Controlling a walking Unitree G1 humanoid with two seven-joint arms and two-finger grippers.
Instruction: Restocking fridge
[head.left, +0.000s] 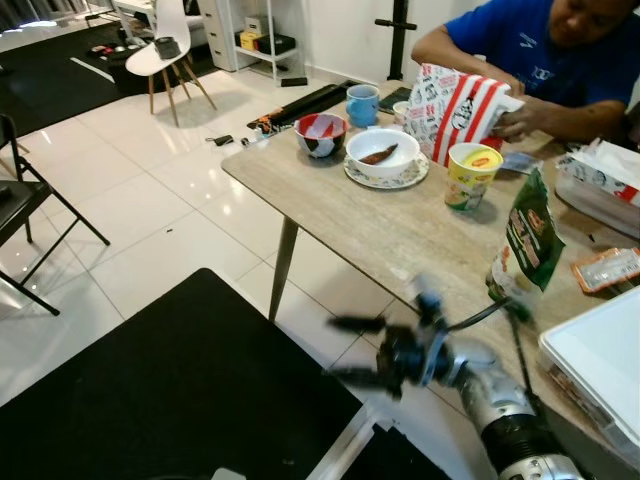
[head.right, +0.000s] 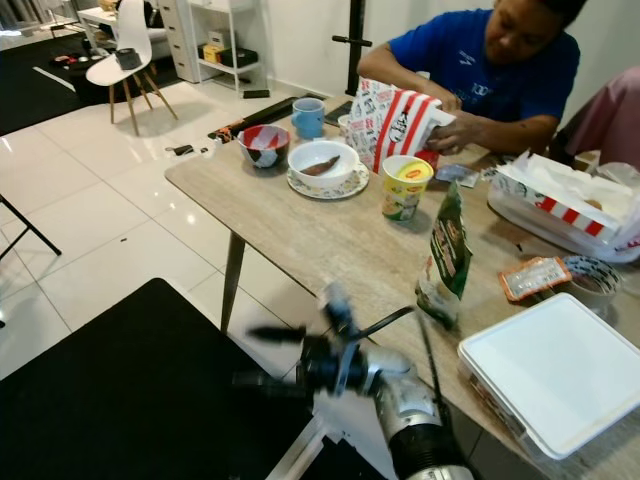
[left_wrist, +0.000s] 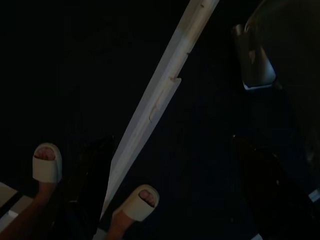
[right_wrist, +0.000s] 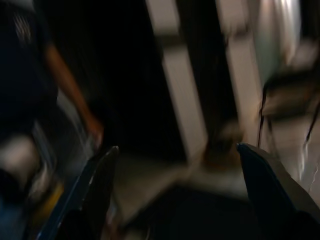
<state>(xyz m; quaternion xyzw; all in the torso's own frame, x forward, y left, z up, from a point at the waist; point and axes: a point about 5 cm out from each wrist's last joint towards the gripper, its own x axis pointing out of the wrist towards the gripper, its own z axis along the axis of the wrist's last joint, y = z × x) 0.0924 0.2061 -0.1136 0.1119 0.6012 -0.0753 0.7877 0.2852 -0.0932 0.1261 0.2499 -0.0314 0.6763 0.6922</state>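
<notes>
- Our right tool (head.left: 350, 350) hangs in front of the near edge of the wooden surface (head.left: 390, 235), over the dark floor mat (head.left: 170, 390); its two black fingers (head.left: 357, 323) stand apart with nothing between them, and the picture blurs it
- In the right wrist view the same two fingers (right_wrist: 100, 185) are spread wide, the scene behind them smeared
- Our left tool (left_wrist: 175, 185) points down at dark floor beside a pale beam (left_wrist: 160, 95); its fingers (left_wrist: 95, 170) stand apart, and a person's two feet in white slippers (left_wrist: 47, 162) show below them
- On the surface, a green snack bag (head.left: 527, 245) stands upright just beyond our right arm, near the front edge
- A yellow-lidded cup (head.left: 472, 173) stands behind the bag, well apart from it
- A white bowl (head.left: 383, 152) sits on a saucer, with a red patterned bowl (head.left: 321, 133) beside it and a blue mug (head.left: 362, 103) further back
- A white lidded box (head.left: 600, 360) lies at the right end of the surface
- A person in a blue shirt (head.left: 530, 45) sits at the far side, hands on a red-and-white striped bag (head.left: 450, 108)
- A white chair (head.left: 165, 50) stands across the tiled floor
</notes>
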